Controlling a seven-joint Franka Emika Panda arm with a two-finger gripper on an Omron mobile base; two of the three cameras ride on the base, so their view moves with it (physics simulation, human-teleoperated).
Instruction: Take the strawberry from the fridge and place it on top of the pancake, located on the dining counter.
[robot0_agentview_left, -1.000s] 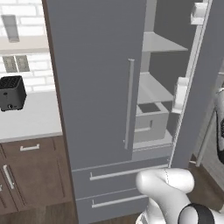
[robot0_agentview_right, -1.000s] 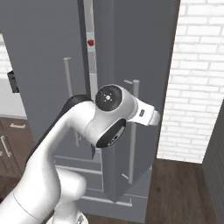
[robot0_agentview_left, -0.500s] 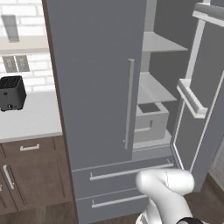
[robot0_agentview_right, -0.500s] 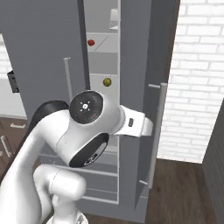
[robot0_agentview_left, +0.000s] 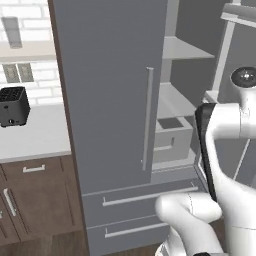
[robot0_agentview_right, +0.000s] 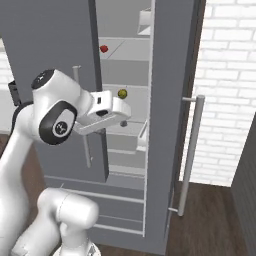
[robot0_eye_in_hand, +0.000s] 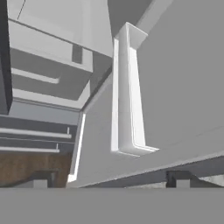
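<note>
The claw (robot0_eye_in_hand: 109, 177) stands open, its two small dark square tips wide apart and empty, before the smooth matte grey fridge (robot0_agentview_right: 170, 100). The right door is swung open, its long cylindrical bar handle (robot0_agentview_right: 189, 155) outward. Behind, on the flat pale upper shelf (robot0_agentview_right: 127, 49), lies the tiny round red strawberry (robot0_agentview_right: 104, 49); one shelf lower sits a yellow-green ball (robot0_agentview_right: 122, 93).

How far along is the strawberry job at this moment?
Early stage. Done: the fridge's right door stands open, exposing the shelves. In hand: nothing; the gripper is open and empty, beside the door's inner face. Left: the strawberry sits on an upper shelf, above the yellow-green ball; it must be picked, carried to the dining counter and set on the pancake.
</note>
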